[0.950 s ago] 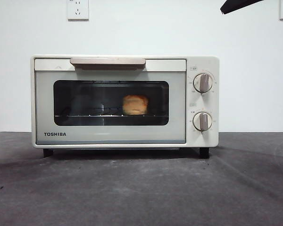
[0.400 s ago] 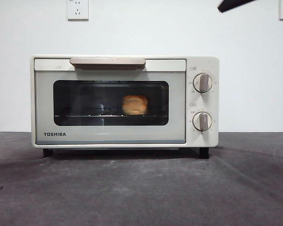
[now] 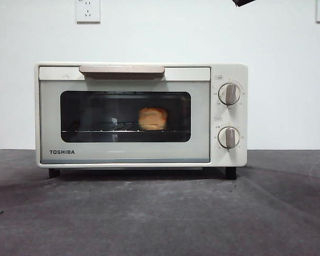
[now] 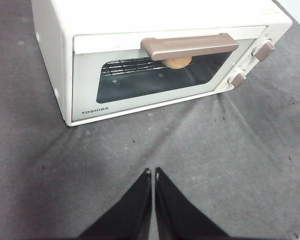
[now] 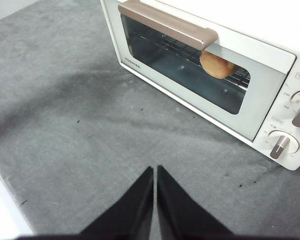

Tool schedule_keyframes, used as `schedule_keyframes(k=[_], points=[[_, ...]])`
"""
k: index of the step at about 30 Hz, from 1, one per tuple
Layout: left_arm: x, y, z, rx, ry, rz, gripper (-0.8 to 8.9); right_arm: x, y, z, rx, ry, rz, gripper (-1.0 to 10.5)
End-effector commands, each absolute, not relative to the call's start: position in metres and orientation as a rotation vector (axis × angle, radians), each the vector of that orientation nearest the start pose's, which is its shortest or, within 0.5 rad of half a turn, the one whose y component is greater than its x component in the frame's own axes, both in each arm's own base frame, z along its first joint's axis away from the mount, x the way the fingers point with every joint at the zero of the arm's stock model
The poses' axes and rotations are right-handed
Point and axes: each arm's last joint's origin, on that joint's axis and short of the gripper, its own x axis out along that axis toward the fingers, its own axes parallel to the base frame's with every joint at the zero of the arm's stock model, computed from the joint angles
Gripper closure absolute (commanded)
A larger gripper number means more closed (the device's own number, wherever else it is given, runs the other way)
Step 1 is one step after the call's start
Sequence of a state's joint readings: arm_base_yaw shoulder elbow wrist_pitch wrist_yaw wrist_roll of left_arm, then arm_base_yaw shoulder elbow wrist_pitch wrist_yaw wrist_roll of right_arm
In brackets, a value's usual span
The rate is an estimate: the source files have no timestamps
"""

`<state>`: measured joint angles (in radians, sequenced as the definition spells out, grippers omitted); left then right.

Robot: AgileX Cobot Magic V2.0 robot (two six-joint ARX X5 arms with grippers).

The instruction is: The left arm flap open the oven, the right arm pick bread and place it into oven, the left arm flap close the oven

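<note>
The cream-white TOSHIBA oven (image 3: pixel 141 114) stands on the grey table with its glass door closed and beige handle (image 3: pixel 121 70) at the top. Behind the glass, the golden bread (image 3: pixel 152 118) rests on the wire rack. It also shows through the door as bread (image 4: pixel 177 62) and bread (image 5: pixel 216 66). My left gripper (image 4: pixel 151 172) hangs above the table in front of the oven (image 4: pixel 155 55), jaws shut and empty. Over the mat on the knob side of the oven (image 5: pixel 205 65), my right gripper (image 5: pixel 155 169) is also shut and empty. A black arm tip (image 3: pixel 243 2) shows at the top edge.
Two round knobs (image 3: pixel 229 93) sit on the oven's right panel. Wall sockets (image 3: pixel 88 9) are on the white wall behind. The grey mat (image 3: pixel 160 213) stretches in front of the oven.
The black arm tip at the top right has drawn up and leftward, almost out of the front view. The oven and the bread have not moved.
</note>
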<state>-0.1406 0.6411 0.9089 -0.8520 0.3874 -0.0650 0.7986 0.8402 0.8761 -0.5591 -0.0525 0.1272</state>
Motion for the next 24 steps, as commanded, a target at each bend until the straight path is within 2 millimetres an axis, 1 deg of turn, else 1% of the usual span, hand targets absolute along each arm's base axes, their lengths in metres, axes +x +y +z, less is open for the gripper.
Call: schedule_keyframes(k=[1,16,18,21,24], points=[[0.105,-0.026,0.338,-0.118,0.574,-0.499,7.97,0.118,0.126,0.323,-0.076,0.543,0.805,9.4],[0.105,-0.026,0.338,-0.118,0.574,-0.499,7.97,0.118,0.126,0.323,-0.076,0.543,0.805,9.4],[0.102,-0.026,0.339,-0.115,0.564,-0.5,7.97,0.118,0.126,0.323,-0.076,0.543,0.805,9.4],[0.096,-0.024,0.345,-0.011,0.461,-0.521,7.97,0.118,0.126,0.323,-0.076,0.543,0.805,9.4],[0.091,-0.022,0.358,0.07,0.255,-0.512,7.97,0.118,0.126,0.323,-0.076,0.543,0.805,9.4]])
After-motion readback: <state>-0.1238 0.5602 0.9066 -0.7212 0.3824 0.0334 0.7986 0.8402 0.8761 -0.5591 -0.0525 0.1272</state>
